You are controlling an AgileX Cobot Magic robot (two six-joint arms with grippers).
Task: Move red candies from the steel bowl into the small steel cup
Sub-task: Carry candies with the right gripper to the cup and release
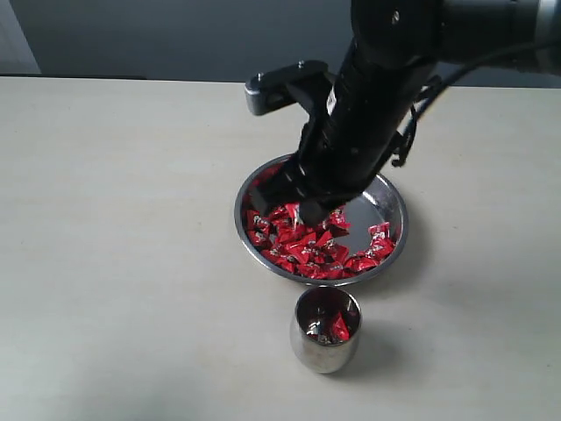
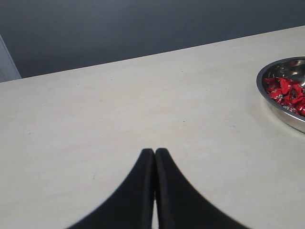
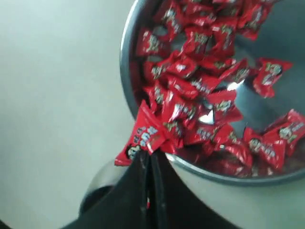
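Pinching one red candy (image 3: 143, 136), right claw (image 3: 148, 160) above steel bowl (image 3: 125, 62).

A pale tabletop (image 1: 114, 263) before a dark wall (image 1: 175, 35).
We see the tabletop smooth, cream and matte, with a few faint specks, running back to the flat grey-blue wall; at the far left we make out a whitish panel (image 1: 13, 39) standing against that wall.
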